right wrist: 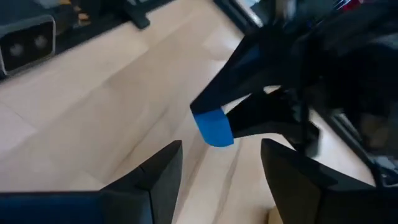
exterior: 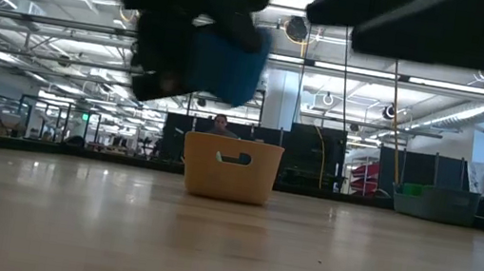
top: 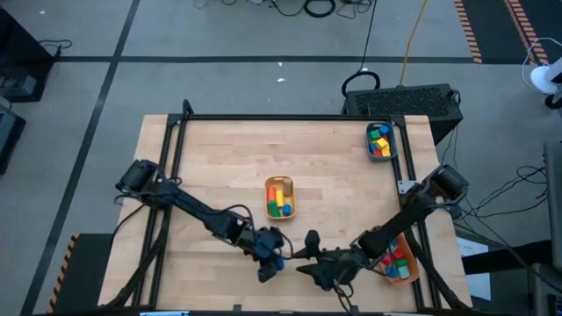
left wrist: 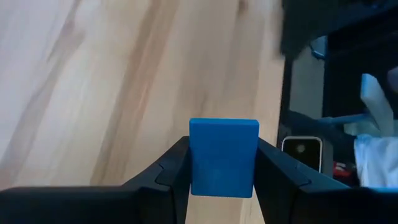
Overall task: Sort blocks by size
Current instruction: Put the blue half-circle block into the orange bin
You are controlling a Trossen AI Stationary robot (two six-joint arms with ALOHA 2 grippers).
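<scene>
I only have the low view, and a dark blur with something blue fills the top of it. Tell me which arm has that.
Observer: The left gripper has it. It is a blue wooden cube, clamped between both fingers near the table's front edge.
Operator: Report the other arm.
Observer: The right gripper faces that cube from close by, fingers open and empty.
Operator: Name any bin I can't see.
Observer: An orange bin holding coloured blocks sits at the near right corner, partly under the right arm.
</scene>
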